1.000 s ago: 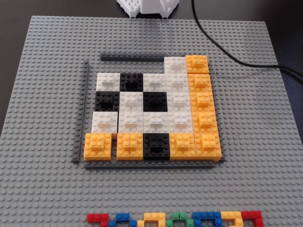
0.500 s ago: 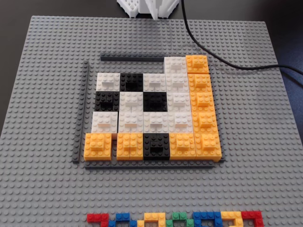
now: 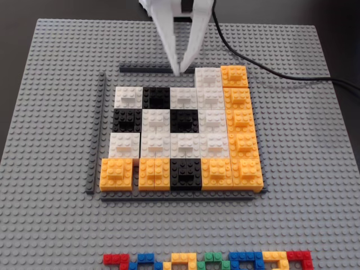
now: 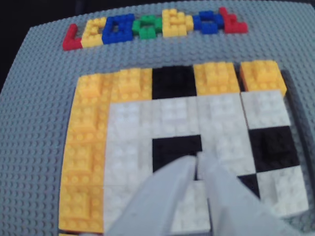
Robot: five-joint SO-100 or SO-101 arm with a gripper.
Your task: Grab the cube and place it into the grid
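above the grid's (image 3: 183, 135) far edge, the hand (image 3: 179, 72) was nearly closed and empty; the cube (image 3: 208, 78) sat apparently placed.

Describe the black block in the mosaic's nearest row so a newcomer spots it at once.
In the fixed view, find the grey baseplate and the square mosaic on it. Its nearest row holds one black block. Every other block in that row is orange.

The grid (image 3: 180, 138) is a white and black checker edged in orange; the baseplate (image 3: 50, 112) is light grey; the near brick row (image 3: 208, 261) mixes red, blue, yellow, green.
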